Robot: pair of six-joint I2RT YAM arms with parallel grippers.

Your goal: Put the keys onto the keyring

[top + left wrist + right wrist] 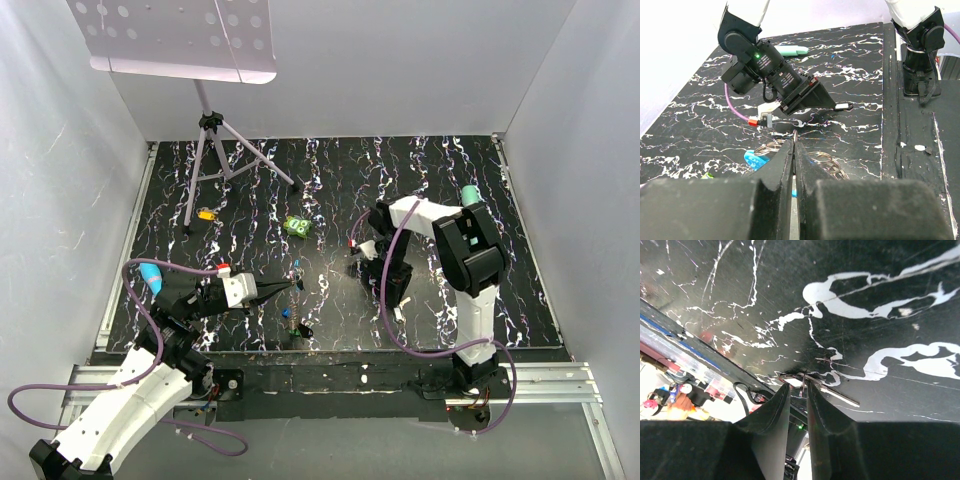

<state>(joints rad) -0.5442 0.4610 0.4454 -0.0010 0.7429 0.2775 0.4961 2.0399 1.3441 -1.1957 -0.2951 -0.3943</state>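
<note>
Thin grey wire-loop keyring (825, 160) with blue clip, mid-left on the black marbled table (450, 180): light, limp, slippery (loops probably slump), best pinched on one strand, but the left gripper (794, 148) is well above it with closed jaws; right gripper (799, 390) narrowly parted, seemingly empty; tiny blue-headed keys (287, 312) lie just nearer.

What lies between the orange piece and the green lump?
Nothing but bare black marbled table, as the top view shows: the orange piece and the green lump sit apart with no object between them.

Left hand (289, 287) over marbled table (450, 170), tripod (214, 140) behind
</note>
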